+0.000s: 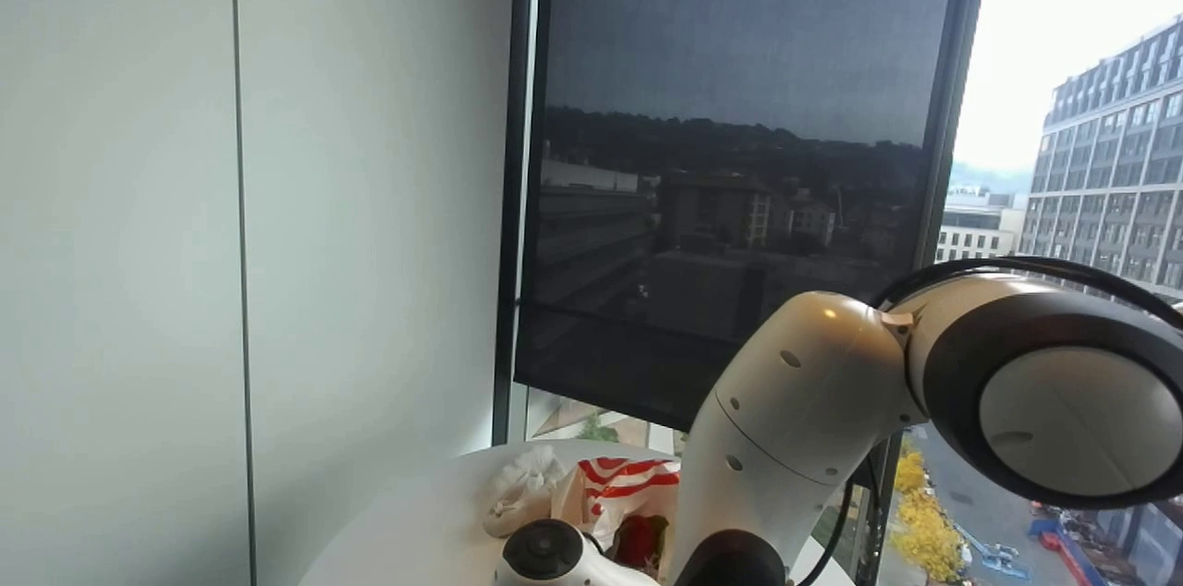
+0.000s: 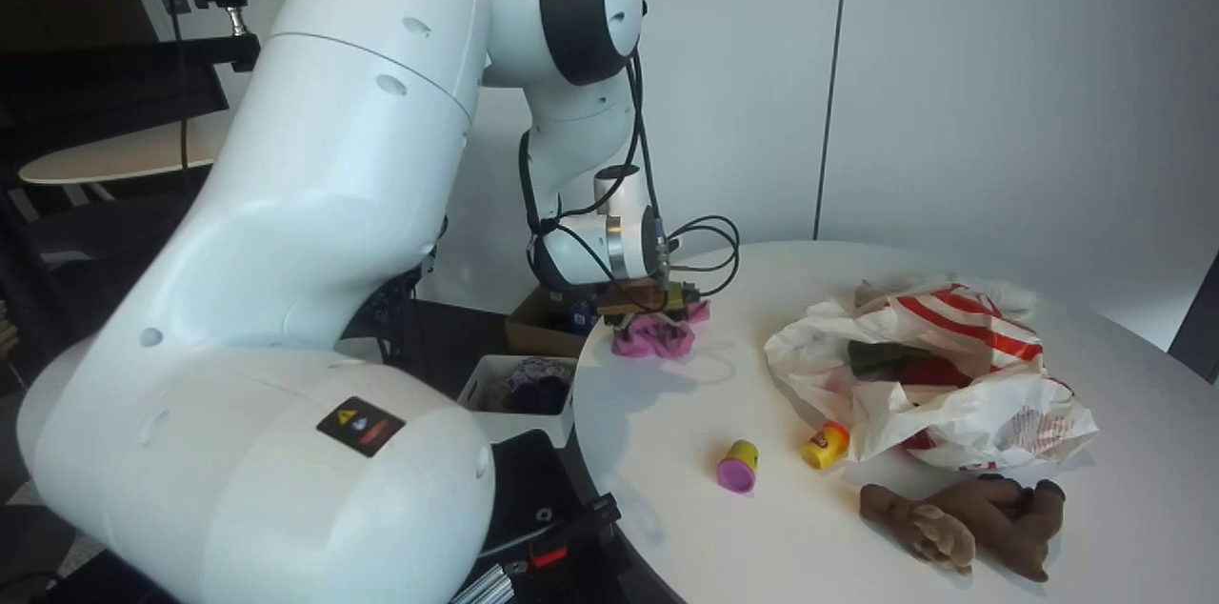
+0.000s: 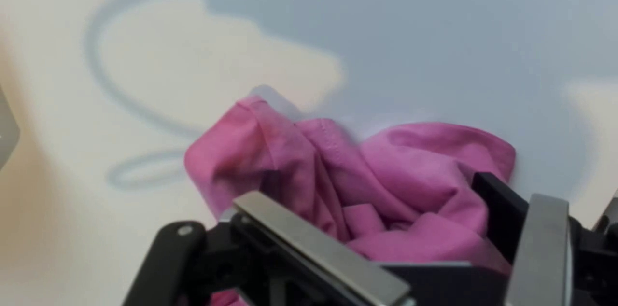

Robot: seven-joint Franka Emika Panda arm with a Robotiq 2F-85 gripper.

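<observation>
Cloth (image 3: 338, 166), pink and crumpled, lies close to the edge of the round white desk (image 2: 781, 556) beside the white bin (image 2: 514, 423) and the cardboard box (image 2: 538, 337). Over it stands the gripper (image 3: 377, 183), its fingers (image 3: 499, 204) spread wide apart with folds between them; whether they press on the fabric I cannot tell. Farther in from that edge, in an exterior view, are a purple-lidded yellow tub (image 2: 737, 466) and an orange-lidded yellow tub (image 2: 825, 445), the latter just beside a red-and-white plastic bag (image 2: 952, 413). In front of the bag lies a brown plush toy (image 2: 995, 513).
</observation>
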